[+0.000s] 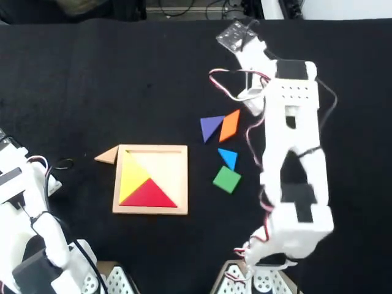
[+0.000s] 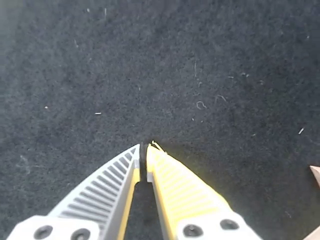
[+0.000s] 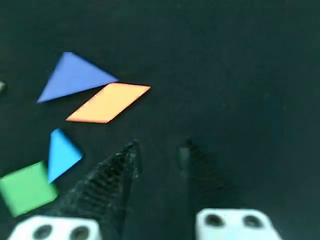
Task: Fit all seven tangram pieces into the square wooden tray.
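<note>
Left gripper (image 2: 145, 150): nearest the lens, fingers clenched tip to tip on nothing, low over bare black cloth (image 2: 150, 60).

Tan triangle (image 1: 109, 155): loose on the cloth, just off the tray's far-left corner.

Wooden tray (image 1: 151, 147): left of table centre. Two big triangles are seated in it, the yellow triangle (image 1: 131, 176) against the left wall and the red triangle (image 1: 150, 195) against the near wall. The far and right portions are bare wood.

Loose group right of the tray:
- purple triangle (image 1: 211, 127) and orange parallelogram (image 1: 229, 125), side by side and seemingly touching
- blue triangle (image 1: 228, 157), nearer the arms
- green square (image 1: 227, 179), just beside the blue one

Right gripper (image 3: 159, 150): released, jaws apart with cloth showing between them, holding nothing, beyond the orange parallelogram.

Count: two of seven placed.

Judgement: the next pick likely falls to the right arm. The pieces lie flat and thin.
- Come straight down with the jaws straddling a narrow width.
- Avoid nudging the purple neighbour.
- Square the piece's edges to the tray walls before letting go.
</note>
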You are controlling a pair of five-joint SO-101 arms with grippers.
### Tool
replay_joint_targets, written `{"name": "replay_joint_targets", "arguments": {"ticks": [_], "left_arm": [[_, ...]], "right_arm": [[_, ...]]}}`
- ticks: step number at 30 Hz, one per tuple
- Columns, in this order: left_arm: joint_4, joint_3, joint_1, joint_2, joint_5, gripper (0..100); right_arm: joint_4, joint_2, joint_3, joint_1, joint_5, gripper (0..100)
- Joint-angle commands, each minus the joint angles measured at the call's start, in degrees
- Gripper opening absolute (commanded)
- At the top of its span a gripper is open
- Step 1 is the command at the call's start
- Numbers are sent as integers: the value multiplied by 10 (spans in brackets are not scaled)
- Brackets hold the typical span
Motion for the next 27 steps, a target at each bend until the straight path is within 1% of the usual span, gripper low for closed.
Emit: {"name": "replay_joint_targets", "arguments": {"ticks": [1,2,4,9,18,23,27], "left_arm": [[-9,-6,8,-12,1,30],[-9,-6,8,-12,1,30],[-9,-6,8,-12,1,30],[-9,-6,9,-12,1,30],[-9,-5,9,-11,1,30],[-8,-5,8,-11,1,30],[-7,-5,8,-11,1,30]], "right_arm": [[-41,57,-25,4,25,198],[-39,75,-34,-5,29,198],[-18,106,-49,-23,4,198],[27,145,-72,-62,-101,198],[29,160,-71,-84,-221,198],[-5,167,-61,-91,-273,198],[-12,187,-63,-92,-317,198]]}}
